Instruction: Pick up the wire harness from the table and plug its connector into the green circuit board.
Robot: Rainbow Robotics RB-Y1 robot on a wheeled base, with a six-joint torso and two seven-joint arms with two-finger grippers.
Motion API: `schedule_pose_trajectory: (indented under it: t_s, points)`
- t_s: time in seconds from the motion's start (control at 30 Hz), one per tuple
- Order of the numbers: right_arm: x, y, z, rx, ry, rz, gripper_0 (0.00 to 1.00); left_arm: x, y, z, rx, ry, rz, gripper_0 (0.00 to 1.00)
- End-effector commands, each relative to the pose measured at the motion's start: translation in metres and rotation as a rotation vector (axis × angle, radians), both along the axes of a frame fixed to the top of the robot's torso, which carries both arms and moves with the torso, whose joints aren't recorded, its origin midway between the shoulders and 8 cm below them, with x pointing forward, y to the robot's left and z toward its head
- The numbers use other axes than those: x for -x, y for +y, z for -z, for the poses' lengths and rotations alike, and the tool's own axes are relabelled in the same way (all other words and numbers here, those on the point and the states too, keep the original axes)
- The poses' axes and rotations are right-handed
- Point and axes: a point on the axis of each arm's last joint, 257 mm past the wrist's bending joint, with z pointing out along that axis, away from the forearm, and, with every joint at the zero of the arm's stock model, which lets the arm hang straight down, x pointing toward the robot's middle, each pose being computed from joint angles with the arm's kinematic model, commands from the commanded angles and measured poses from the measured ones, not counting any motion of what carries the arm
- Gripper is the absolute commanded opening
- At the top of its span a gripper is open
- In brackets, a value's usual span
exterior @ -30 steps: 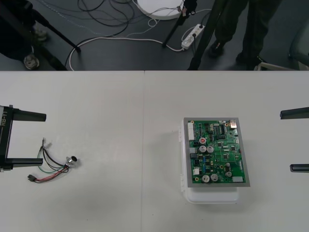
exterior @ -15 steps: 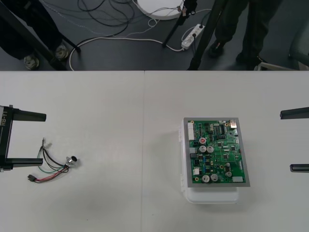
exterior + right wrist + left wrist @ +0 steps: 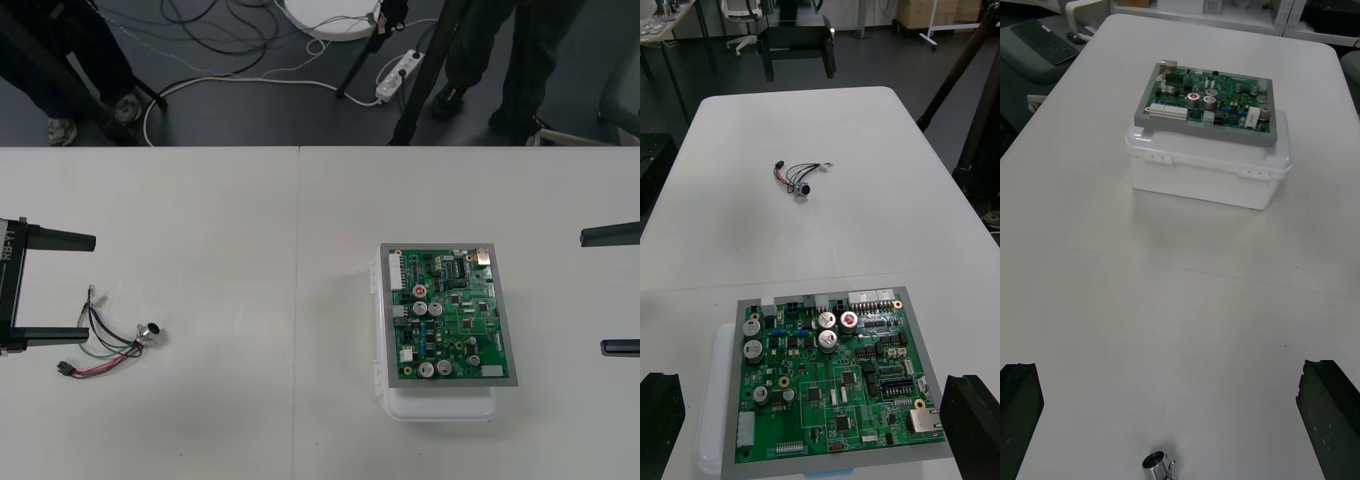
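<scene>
Beside harness (image 3: pixel 112 345), left end effector (image 3: pixel 91 287) splayed

The harness (image 3: pixel 110 345) lies loose on the table (image 3: pixel 250 250) at lower left, plug (image 3: pixel 64 369) lowest, socket (image 3: pixel 151 331) to its right. The left gripper (image 3: pixel 90 288) sits at the left edge, fingers wide apart, the lower fingertip just beside the wires. The board (image 3: pixel 450 315) rests on its base (image 3: pixel 440 405) right of centre. The right gripper (image 3: pixel 595 292) waits at the right edge, fingers spread

We see the left gripper (image 3: pixel 90 288): straight black fingers (image 3: pixel 55 238), white lettering (image 3: pixel 8 247) at their base. The right gripper (image 3: pixel 592 292) is black too.
</scene>
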Motion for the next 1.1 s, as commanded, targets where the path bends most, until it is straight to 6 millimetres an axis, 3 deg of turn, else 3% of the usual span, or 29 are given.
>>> schedule_pose_trajectory:
  t_s: [0.03, 0.47, 0.63, 0.97, 1.0, 1.1]
  points:
    - [0.004, -0.001, -0.003, -0.010, 0.022, 0.005, 1.00, 0.010, 0.004, 0.007, -0.018, -0.018, 0.033, 1.00]
    - [0.004, -0.001, -0.003, -0.010, 0.022, 0.005, 1.00, 0.010, 0.004, 0.007, -0.018, -0.018, 0.033, 1.00]
    - [-0.007, -0.014, 0.003, 0.020, -0.001, 0.046, 1.00, 0.010, 0.004, 0.007, -0.018, -0.018, 0.033, 1.00]
    - [-0.017, -0.023, -0.001, 0.018, -0.019, 0.073, 1.00, 0.010, 0.004, 0.007, -0.018, -0.018, 0.033, 1.00]
    - [-0.017, -0.025, -0.002, 0.017, -0.015, 0.076, 1.00, 0.019, 0.001, 0.030, 0.004, 0.047, 0.018, 1.00]
    - [-0.018, -0.029, -0.005, -0.008, 0.006, 0.083, 1.00, 0.019, 0.000, 0.030, 0.004, 0.047, 0.022, 1.00]
